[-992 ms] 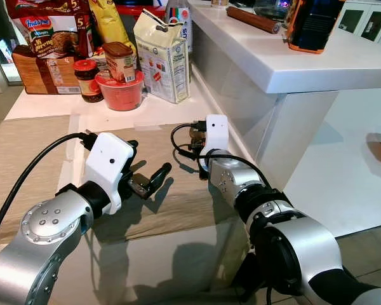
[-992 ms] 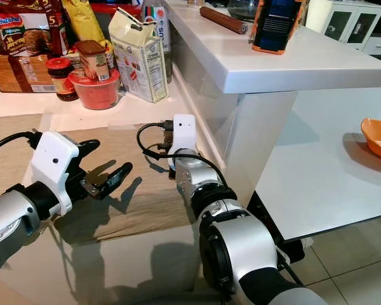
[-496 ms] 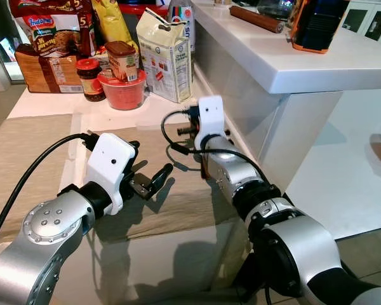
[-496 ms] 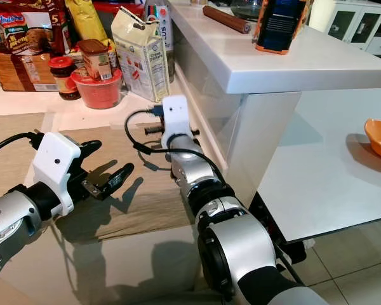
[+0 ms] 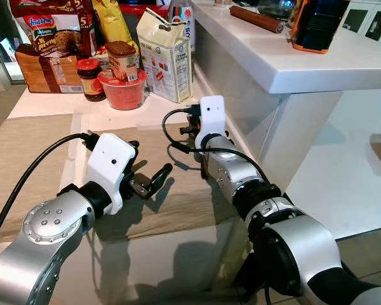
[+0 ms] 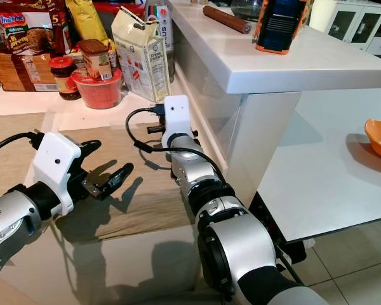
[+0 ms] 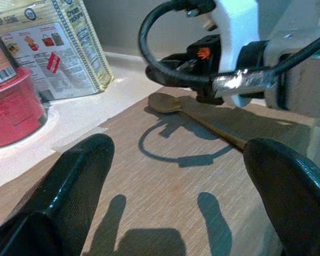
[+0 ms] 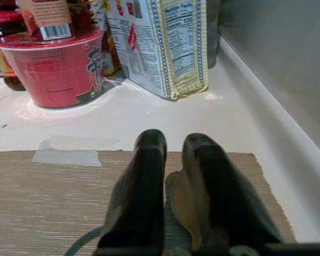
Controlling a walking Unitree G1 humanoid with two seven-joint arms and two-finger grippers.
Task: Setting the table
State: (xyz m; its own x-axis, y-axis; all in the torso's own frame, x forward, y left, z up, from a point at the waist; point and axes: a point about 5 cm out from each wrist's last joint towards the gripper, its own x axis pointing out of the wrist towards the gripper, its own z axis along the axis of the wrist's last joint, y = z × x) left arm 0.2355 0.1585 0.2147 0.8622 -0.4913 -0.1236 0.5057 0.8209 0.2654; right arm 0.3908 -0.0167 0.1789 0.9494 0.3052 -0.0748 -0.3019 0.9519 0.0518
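A wooden spoon (image 7: 168,102) lies low along the right edge of the brown placemat (image 5: 165,203), with its bowl pointing toward the groceries. My right gripper (image 8: 173,141) is above the wooden spoon (image 8: 182,205), whose bowl shows between the fingers. The white wrist box (image 5: 213,117) covers those fingers in the eye views. My left gripper (image 5: 149,160) hovers over the middle of the same mat, open and holding nothing. In the left wrist view its wide-spread fingers (image 7: 80,176) frame the spoon and the right wrist.
Behind the mat stand a red cup of noodles (image 5: 122,92), a flour bag (image 5: 164,54), jars (image 5: 87,79) and noodle packs (image 5: 51,32). A raised white counter (image 5: 292,57) runs close along the right. An orange bowl (image 6: 380,136) sits on the lower white surface. Another mat (image 5: 25,152) lies left.
My right gripper has moved up over the mat. The left gripper has stayed where it was, still open.
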